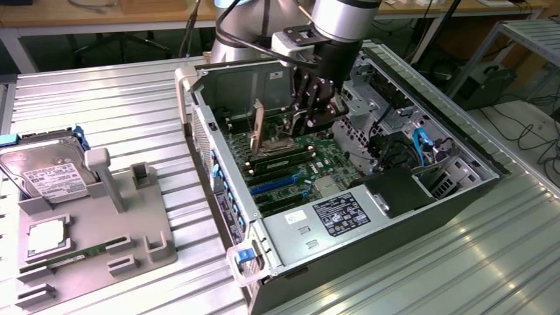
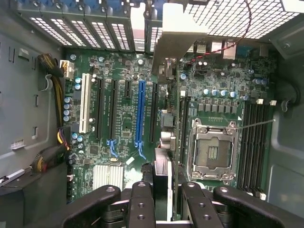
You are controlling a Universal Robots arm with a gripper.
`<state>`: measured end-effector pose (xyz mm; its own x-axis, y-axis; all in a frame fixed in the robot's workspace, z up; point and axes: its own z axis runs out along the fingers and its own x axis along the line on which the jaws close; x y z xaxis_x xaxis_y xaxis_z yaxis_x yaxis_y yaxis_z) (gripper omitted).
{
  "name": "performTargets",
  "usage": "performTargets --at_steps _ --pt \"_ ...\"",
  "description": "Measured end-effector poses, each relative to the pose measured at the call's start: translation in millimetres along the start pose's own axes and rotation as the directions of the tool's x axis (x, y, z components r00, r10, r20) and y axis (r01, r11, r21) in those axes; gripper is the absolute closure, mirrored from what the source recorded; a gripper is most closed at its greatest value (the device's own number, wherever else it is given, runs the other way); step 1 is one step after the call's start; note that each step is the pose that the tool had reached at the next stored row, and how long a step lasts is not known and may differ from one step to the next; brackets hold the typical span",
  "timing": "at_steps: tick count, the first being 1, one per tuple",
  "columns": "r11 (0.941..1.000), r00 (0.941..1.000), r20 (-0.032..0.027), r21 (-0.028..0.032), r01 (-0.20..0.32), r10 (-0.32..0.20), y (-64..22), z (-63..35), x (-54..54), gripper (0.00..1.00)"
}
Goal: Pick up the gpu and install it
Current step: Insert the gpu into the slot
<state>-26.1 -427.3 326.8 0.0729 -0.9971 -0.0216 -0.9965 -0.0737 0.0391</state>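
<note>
Metal surface carried the opened computer case (image 1: 229,141).
Your tool (image 2: 161,190) pinched the gpu (image 2: 167,57) upright above the motherboard (image 2: 118,123) slots.

gpu (image 2: 164,183) lower edge hidden (behind fingers (image 2: 141,204))

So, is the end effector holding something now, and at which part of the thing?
Yes. The end effector holds the gpu by its top edge, with the card standing on edge above the motherboard inside the computer case.
</note>
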Motion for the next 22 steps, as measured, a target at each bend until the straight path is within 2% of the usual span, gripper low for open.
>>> performTargets --at_steps 13,18,22 --pt "1.0000 1.0000 -0.0002 -0.0025 0.000 0.000 -0.5 12.2 0.4 0.73" --pt "1.0000 1.0000 0.0002 -0.0027 0.000 0.000 -0.9 21.3 0.8 0.73" --pt "1.0000 1.0000 0.0048 -0.0005 0.000 0.000 -0.5 24.1 0.9 0.73"
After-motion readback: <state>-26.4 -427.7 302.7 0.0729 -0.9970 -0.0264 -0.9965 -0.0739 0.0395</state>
